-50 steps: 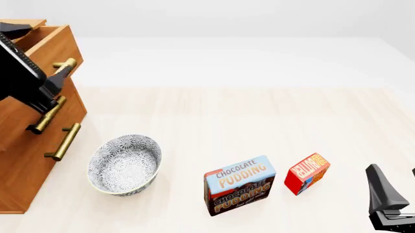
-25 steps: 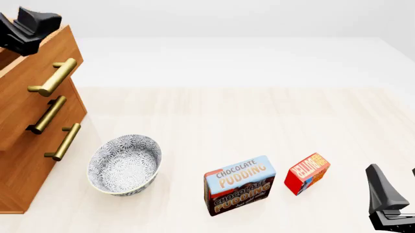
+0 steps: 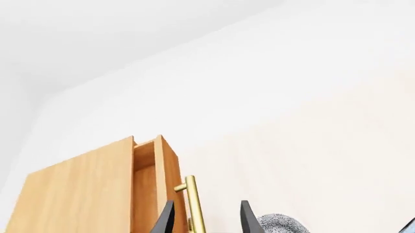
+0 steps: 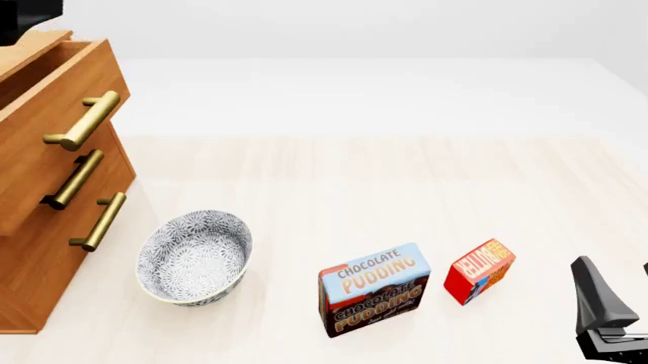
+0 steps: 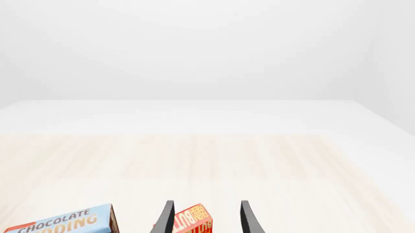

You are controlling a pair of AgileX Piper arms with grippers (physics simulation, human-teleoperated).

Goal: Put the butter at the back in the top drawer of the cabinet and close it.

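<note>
While the top drawer (image 4: 63,106) of the cabinet (image 4: 41,250) is standing pulled open, its brass handle (image 4: 83,120) jutting forward of the two below, the butter (image 4: 479,271) is lying on the table (image 4: 405,182) just beside the Chocolate Pudding box (image 4: 375,288), well apart from the cabinet. The left gripper (image 3: 205,217) is hovering above the drawer with jaws spread and empty. The right gripper (image 5: 205,217) is waiting near the butter, jaws likewise spread, holding nothing. A patterned bowl (image 4: 194,256) is sitting near the cabinet. Judged from this, opening is done; grasping, placing and closing are remaining.
</note>
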